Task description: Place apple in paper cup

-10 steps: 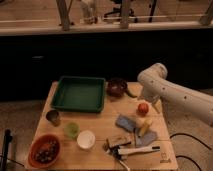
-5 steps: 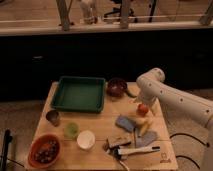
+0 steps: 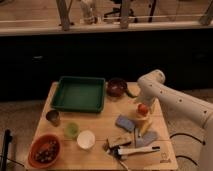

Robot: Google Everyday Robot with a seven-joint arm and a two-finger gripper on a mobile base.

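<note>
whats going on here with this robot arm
The robot's arm reaches in from the right, with its gripper down at the apple on the right side of the wooden table. The white paper cup stands near the front edge, off to the left, and the apple is not in it yet.

The claw (image 3: 142, 102) is at the apple (image 3: 143, 109), right of the paper cup (image 3: 86, 139) on the table (image 3: 102, 123).

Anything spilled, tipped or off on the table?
Nothing stands out. The paper cup stands upright near the front edge; the gripper is down at the apple, right of centre. No spill visible.
</note>
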